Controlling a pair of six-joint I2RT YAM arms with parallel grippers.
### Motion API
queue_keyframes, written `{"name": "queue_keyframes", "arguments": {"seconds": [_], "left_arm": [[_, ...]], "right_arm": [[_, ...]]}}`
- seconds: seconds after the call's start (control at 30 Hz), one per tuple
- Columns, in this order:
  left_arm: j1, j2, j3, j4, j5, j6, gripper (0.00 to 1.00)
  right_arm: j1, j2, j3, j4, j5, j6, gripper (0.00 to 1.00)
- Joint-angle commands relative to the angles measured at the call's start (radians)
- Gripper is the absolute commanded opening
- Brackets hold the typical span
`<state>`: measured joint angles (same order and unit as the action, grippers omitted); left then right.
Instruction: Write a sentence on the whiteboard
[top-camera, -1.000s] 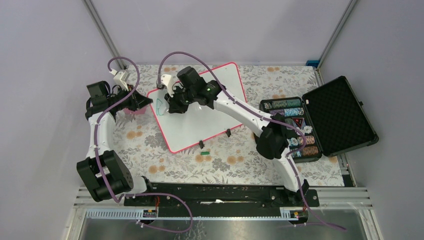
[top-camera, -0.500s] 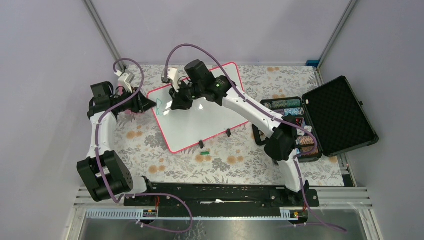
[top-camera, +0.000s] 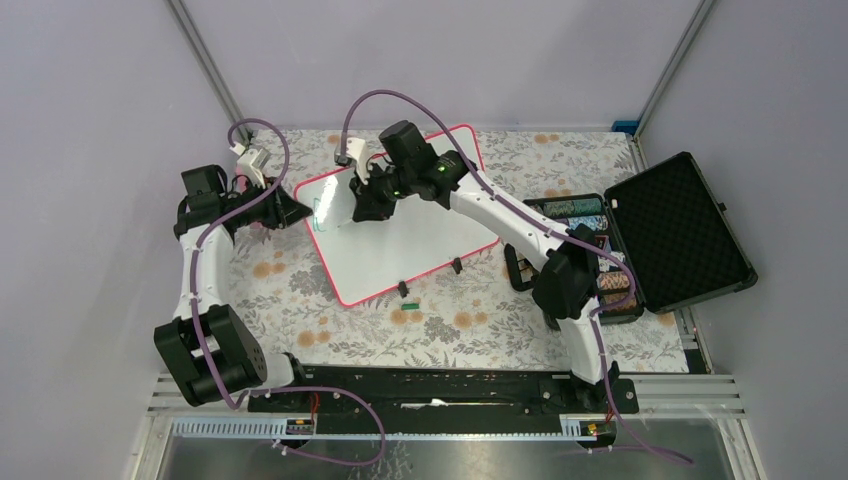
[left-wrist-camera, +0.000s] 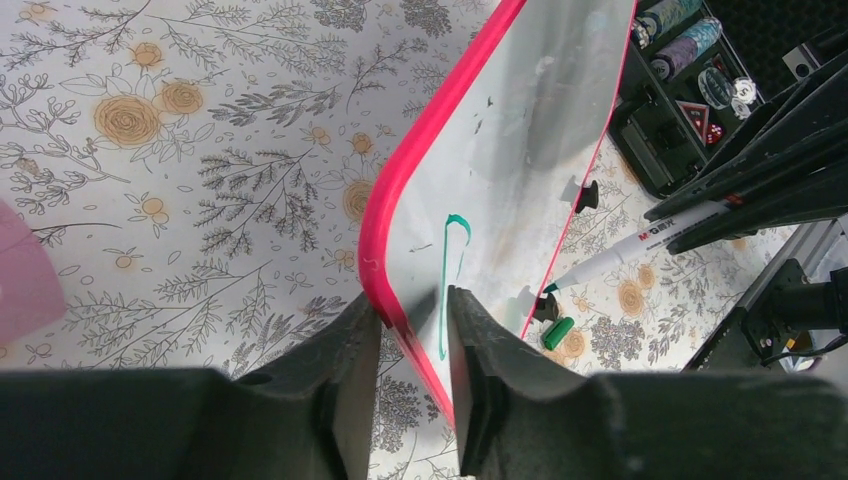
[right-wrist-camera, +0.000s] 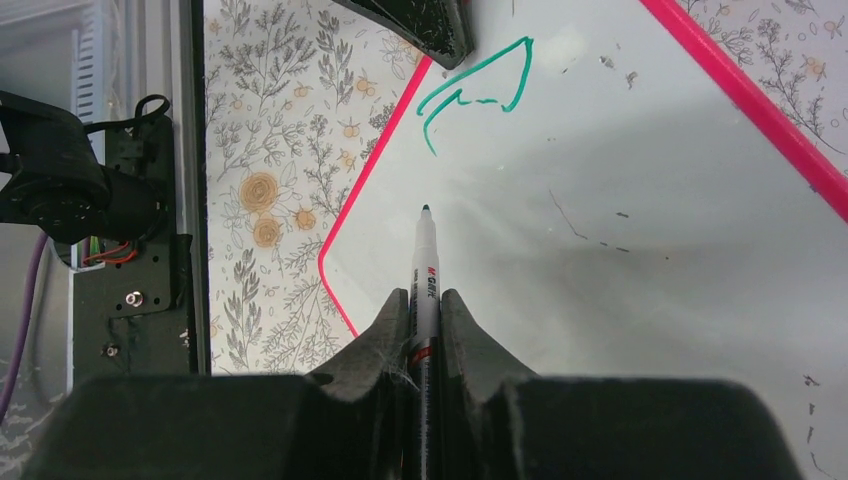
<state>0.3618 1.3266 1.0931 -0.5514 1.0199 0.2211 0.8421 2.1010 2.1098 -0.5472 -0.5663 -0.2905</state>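
judging by the lone green scrawl, the sentence (left-wrist-camera: 443, 290) is barely begun; nearly all of it is left to be written. the whiteboard's pink edge is between the still-closing fingers of the left tool (left-wrist-camera: 412, 308), its arm reached out low. the marker (right-wrist-camera: 424, 265) is clenched in the right tool (right-wrist-camera: 425, 305), angled down, tip pointed just short of the scrawl.

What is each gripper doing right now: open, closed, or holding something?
Left gripper: partly open, closing on the edge of the whiteboard.
Right gripper: closed, holding the marker.
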Motion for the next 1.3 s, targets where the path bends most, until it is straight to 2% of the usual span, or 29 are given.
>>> {"name": "queue_keyframes", "arguments": {"seconds": [0.0,0.23,0.37,0.83,1.27], "left_arm": [[-0.004,-0.011,0.018,0.004,0.051,0.021,0.27],[-0.004,-0.017,0.015,0.004,0.049,0.023,0.08],[-0.004,-0.018,0.011,0.004,0.048,0.026,0.0],[-0.009,-0.018,0.007,0.004,0.045,0.029,0.0],[-0.012,-0.017,0.011,0.004,0.049,0.027,0.0]], "right_arm": [[-0.002,-0.047,0.023,0.056,0.006,0.026,0.0],[0.0,-0.051,-0.015,0.108,0.01,0.047,0.0],[0.0,-0.065,-0.03,0.107,-0.004,0.046,0.0],[0.001,0.009,0.123,0.085,0.004,0.056,0.0],[0.005,0.028,0.107,0.066,0.043,0.024,0.0]]}}
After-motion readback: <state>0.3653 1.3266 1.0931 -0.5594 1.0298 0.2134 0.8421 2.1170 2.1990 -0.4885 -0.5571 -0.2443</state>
